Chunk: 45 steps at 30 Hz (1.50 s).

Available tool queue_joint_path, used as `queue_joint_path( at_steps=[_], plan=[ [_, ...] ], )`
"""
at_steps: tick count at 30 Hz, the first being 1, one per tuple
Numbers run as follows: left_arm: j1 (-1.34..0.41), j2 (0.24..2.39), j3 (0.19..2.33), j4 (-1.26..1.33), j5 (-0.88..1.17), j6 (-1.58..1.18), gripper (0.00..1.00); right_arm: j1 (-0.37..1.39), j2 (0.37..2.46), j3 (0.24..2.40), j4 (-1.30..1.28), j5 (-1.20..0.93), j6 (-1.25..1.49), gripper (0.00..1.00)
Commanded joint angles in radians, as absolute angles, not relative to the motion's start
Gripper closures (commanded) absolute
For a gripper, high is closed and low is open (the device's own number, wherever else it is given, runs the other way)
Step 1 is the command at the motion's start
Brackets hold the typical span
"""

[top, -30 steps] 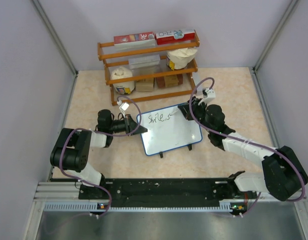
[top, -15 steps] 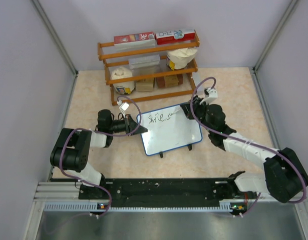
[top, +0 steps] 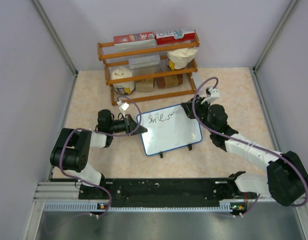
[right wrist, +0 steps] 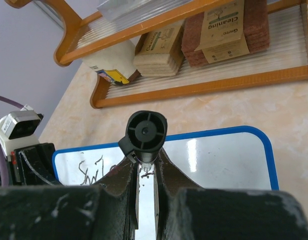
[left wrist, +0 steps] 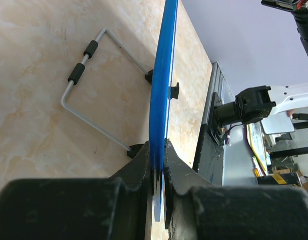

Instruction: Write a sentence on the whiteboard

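Orange-wood rack [top: 154, 96] holds boxes [top: 134, 38], sponge packs [right wrist: 221, 30], poss. tub [top: 121, 79]; whiteboard [top: 176, 132] in front.

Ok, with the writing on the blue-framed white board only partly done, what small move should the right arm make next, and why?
Probably slide the black marker slightly rightward along the top line and form the next letter. The right gripper is shut on it, the black handwriting covers only the line's left part, bare blue-framed whiteboard lies beyond, and the left gripper clamps the board's edge.
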<state>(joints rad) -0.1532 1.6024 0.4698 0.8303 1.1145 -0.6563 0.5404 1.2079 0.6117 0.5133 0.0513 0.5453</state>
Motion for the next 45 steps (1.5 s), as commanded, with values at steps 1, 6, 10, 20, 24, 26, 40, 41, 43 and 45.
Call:
queue_joint_path(
  at_steps=[1,6,10,20,24,26,40,41,43,45],
  plan=[
    [-0.153,1.62,0.483,0.839,1.075,-0.63,1.0,0.531,1.198,0.675,0.56,0.038,0.526,1.0],
    [-0.153,1.618,0.485,0.839,1.075,-0.629,1.0,0.532,1.23,0.699,0.56,0.037,0.529,1.0],
    [-0.153,1.615,0.483,0.839,1.074,-0.629,1.0,0.532,1.252,0.713,0.561,0.038,0.535,1.0],
    [-0.153,1.618,0.483,0.839,1.077,-0.63,1.0,0.532,1.266,0.716,0.534,0.044,0.532,1.0],
    [-0.153,1.617,0.483,0.839,1.074,-0.629,1.0,0.532,1.269,0.701,0.529,0.051,0.534,1.0],
    [-0.153,1.62,0.485,0.839,1.075,-0.629,1.0,0.532,1.272,0.693,0.525,0.054,0.534,1.0],
    [-0.153,1.618,0.483,0.839,1.075,-0.63,1.0,0.532,1.284,0.655,0.522,0.048,0.541,1.0],
    [-0.153,1.618,0.485,0.839,1.075,-0.63,1.0,0.532,1.281,0.652,0.519,0.048,0.54,1.0],
    [-0.153,1.617,0.485,0.839,1.075,-0.63,1.0,0.532,1.279,0.644,0.515,0.046,0.538,1.0],
    [-0.153,1.617,0.485,0.839,1.074,-0.629,1.0,0.532,1.275,0.638,0.517,0.045,0.54,1.0]
  ],
)
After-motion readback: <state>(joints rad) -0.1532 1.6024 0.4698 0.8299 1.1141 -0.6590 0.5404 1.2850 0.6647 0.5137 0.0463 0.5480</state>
